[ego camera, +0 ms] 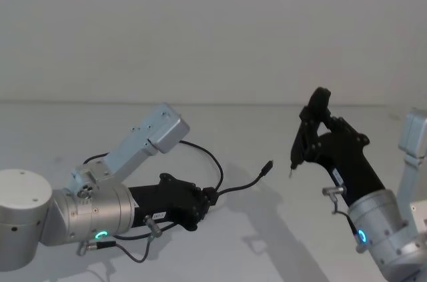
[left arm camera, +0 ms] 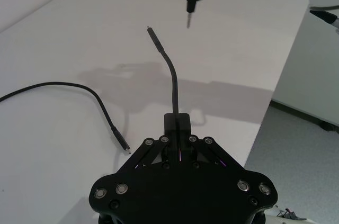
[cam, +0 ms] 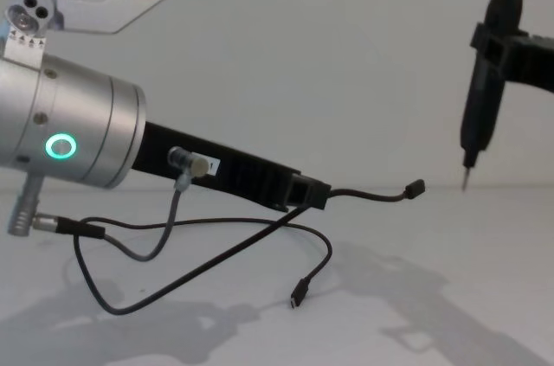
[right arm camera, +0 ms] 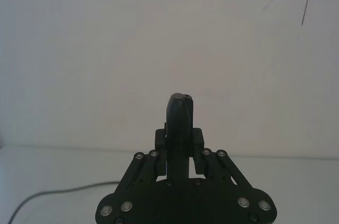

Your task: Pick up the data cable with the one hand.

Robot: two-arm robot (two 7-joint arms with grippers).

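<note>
My left gripper (ego camera: 212,196) is shut on the data cable (ego camera: 243,185), a thin black cable, a short way from one end. That free end sticks out forward with its plug (ego camera: 268,167) in the air. In the left wrist view the gripper (left arm camera: 177,121) pinches the cable (left arm camera: 172,75) while the other plug (left arm camera: 123,144) lies on the white table. The chest view shows the gripper (cam: 312,195) above the table, with the cable (cam: 372,195) held out and its long part looping down. My right gripper (ego camera: 319,124) hovers to the right, shut on a black needle-tipped tool (ego camera: 297,155).
The white table (left arm camera: 63,33) ends at an edge (left arm camera: 275,86) on the right side, with floor beyond. A grey robot cable (cam: 160,236) with a silver plug hangs under my left wrist. The tool's needle tip (cam: 466,177) points down near the cable's free plug (cam: 416,187).
</note>
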